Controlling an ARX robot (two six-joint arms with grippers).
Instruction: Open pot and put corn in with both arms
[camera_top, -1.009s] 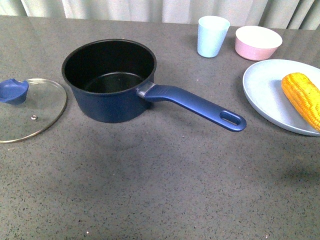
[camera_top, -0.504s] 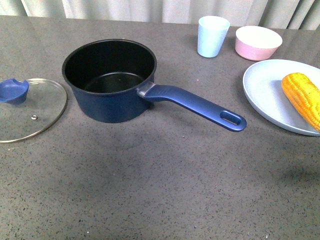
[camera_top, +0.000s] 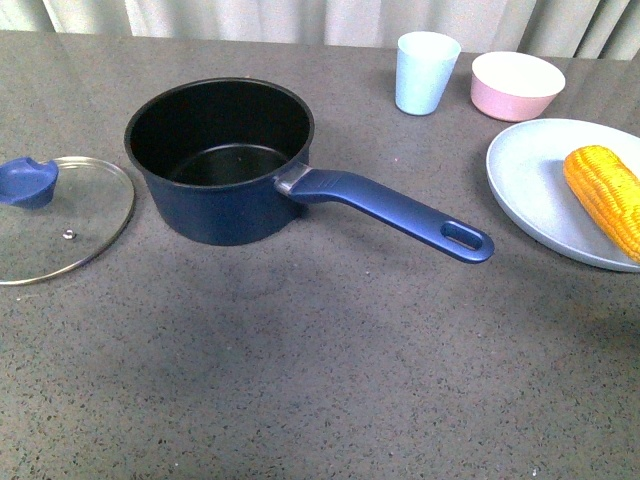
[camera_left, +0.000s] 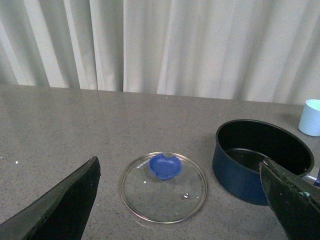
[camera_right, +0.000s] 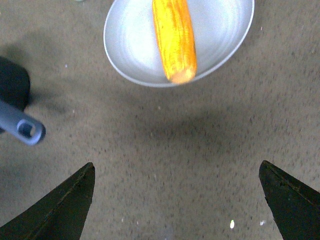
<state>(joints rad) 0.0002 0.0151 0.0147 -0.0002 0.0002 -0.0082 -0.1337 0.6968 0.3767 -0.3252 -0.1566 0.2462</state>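
The dark blue pot (camera_top: 220, 160) stands open and empty at the middle left of the table, its long handle (camera_top: 400, 212) pointing right and toward me. It also shows in the left wrist view (camera_left: 255, 157). The corn (camera_top: 605, 196) lies on a pale blue plate (camera_top: 530, 180) at the right edge; it also shows in the right wrist view (camera_right: 174, 37). Neither arm shows in the front view. My left gripper (camera_left: 182, 200) is open and empty, above the table near the lid. My right gripper (camera_right: 177, 200) is open and empty over bare table, short of the plate (camera_right: 130, 45).
The glass lid (camera_top: 55, 215) with its blue knob (camera_top: 27, 181) lies flat on the table left of the pot, also in the left wrist view (camera_left: 163, 186). A light blue cup (camera_top: 425, 72) and a pink bowl (camera_top: 515, 84) stand at the back. Curtains hang behind the table.
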